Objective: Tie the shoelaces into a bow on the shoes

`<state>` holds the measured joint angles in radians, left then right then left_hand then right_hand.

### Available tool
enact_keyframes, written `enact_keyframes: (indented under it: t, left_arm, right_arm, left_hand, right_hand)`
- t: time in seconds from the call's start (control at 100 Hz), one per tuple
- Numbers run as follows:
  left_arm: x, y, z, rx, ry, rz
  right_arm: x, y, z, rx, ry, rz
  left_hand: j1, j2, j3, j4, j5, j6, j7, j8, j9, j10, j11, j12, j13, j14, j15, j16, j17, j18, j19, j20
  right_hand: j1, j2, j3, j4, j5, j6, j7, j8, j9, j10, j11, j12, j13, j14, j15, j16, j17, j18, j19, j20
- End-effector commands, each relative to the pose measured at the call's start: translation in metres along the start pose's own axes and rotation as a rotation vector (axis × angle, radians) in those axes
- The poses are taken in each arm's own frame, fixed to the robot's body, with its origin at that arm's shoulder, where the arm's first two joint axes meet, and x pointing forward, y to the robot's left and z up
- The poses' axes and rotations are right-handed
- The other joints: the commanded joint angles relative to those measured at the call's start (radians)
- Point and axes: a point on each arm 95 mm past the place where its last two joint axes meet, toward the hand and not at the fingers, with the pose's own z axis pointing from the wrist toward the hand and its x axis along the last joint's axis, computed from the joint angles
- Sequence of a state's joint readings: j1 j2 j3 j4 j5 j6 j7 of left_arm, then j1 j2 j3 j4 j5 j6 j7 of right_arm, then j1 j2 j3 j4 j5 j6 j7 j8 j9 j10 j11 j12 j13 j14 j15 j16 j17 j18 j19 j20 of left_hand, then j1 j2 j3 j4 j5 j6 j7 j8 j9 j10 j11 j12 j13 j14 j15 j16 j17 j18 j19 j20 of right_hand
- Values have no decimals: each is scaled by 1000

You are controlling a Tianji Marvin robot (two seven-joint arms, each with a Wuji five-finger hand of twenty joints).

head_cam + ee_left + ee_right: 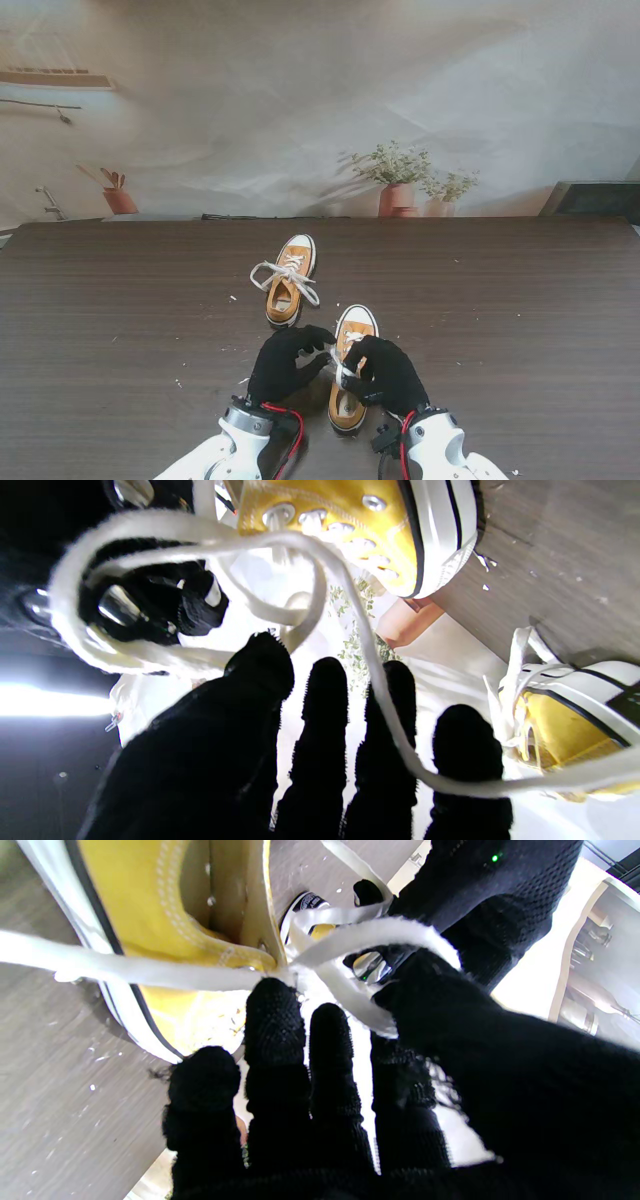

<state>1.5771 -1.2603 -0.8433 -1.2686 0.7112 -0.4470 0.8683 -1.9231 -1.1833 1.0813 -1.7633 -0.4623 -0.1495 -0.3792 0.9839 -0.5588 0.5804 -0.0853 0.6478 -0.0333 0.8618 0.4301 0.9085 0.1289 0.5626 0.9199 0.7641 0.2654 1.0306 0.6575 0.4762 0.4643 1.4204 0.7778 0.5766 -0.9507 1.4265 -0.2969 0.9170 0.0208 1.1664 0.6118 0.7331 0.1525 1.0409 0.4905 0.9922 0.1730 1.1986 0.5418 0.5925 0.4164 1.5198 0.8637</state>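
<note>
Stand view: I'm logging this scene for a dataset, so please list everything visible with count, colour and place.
shoes: two, mustard yellow with white toe caps; farther shoe near table centre with laces tied in a bow, nearer shoe between the hands.
shoelace: white, on the nearer shoe, looped between both hands.
table: one, dark brown wood.
potted plants: two, green in terracotta pots, beyond the table's far edge.
left robot hand: black glove, at the lace.
right robot hand: black glove, pinching the lace.

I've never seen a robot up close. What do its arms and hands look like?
Both hands, the left hand and right hand, have five fingers in black knitted gloves. Silver metal cuffs ring the wrists, red cables loop beside them, and the arms are smooth white shells.
</note>
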Motion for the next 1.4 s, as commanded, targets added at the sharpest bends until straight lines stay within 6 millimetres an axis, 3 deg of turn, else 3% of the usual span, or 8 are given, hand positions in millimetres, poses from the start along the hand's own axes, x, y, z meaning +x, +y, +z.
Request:
enact_keyframes:
  t: [0.0, 0.37, 0.52, 0.91, 1.03, 1.13, 1.25, 1.39]
  left_arm:
    - [-11, 13, -31, -48, -68, -10]
    - [-12, 11, -36, -2, -91, -95]
    - [-15, 5, -43, -73, -76, -76]
    - [-14, -8, -58, -77, -52, -109]
    - [-15, -12, -59, -61, -33, -86]
    - [-17, -17, -63, -70, -18, -70]
    - [-20, -20, -67, -76, -13, -60]
    - [-24, -18, -69, -70, -5, -34]
  right_arm:
    - [1, -1, -3, 13, 1, 1]
    - [2, -3, -3, 13, 8, 10]
    - [3, -1, -3, 8, 10, 7]
    - [4, -1, -3, 6, 9, -1]
    - [5, -1, -3, 7, 10, -5]
    - [5, -1, -3, 8, 9, -7]
    - [5, -1, -3, 10, 8, -9]
    - [6, -3, -2, 16, 9, -10]
  left_hand:
    - [49, 24, -17, 14, 4, -22, 1, -25, 3, -5, -21, 22, 13, -11, 10, -4, -2, 16, 27, -2]
    - [65, 17, -47, 22, -118, -113, 36, 117, 57, 9, -75, -3, 49, 7, 26, 0, 7, 42, 27, 6]
    - [-201, -55, 134, 33, -206, -78, -95, 141, -272, -12, 108, -207, -116, -5, -46, 26, -130, 4, -65, -20]
    - [-288, 26, 39, 42, -204, -73, -186, 91, -444, -2, -25, -294, -335, -9, -252, -1, -380, -53, -215, -32]
    - [-289, -24, 27, 36, -206, -97, -201, 83, -520, -9, -82, -334, -457, -6, -426, -61, -519, -72, -453, -107]
    - [-293, -66, 20, 25, -200, -130, -208, 79, -591, -21, -157, -400, -567, 7, -684, -186, -585, -54, -929, -237]
    - [-280, -92, 38, 22, -173, -143, -204, 75, -615, -24, -182, -424, -586, -4, -773, -196, -521, -40, -1223, -136]
    - [-223, -195, 125, 10, -123, -170, 24, 234, -587, -23, -160, -417, -569, -12, -776, -183, -512, -29, -1240, -88]
  right_hand:
    - [9, -1, 61, 27, 49, -48, 8, 16, 25, -15, -7, 14, 26, -6, 12, -9, 5, 0, 22, -5]
    - [7, -3, 63, 27, 51, -51, 7, 16, 29, -16, -8, 14, 29, -6, 12, -9, 7, 1, 21, -5]
    - [9, -2, 62, 27, 50, -52, 6, 15, 28, -17, -8, 14, 29, -6, 12, -10, 7, 1, 21, -5]
    - [9, 0, 61, 26, 51, -51, 6, 16, 29, -17, -9, 15, 28, -5, 12, -10, 7, 1, 21, -5]
    - [9, 0, 61, 26, 51, -52, 6, 16, 28, -18, -9, 15, 29, -6, 12, -10, 7, 1, 21, -5]
    - [9, 0, 62, 26, 51, -52, 6, 16, 29, -17, -9, 15, 28, -6, 12, -10, 7, 1, 21, -5]
    - [10, -1, 62, 26, 51, -52, 6, 16, 28, -17, -10, 14, 29, -7, 12, -10, 7, 1, 21, -5]
    - [9, 1, 61, 26, 51, -52, 5, 17, 28, -16, -9, 15, 28, -6, 12, -10, 7, 1, 21, -5]
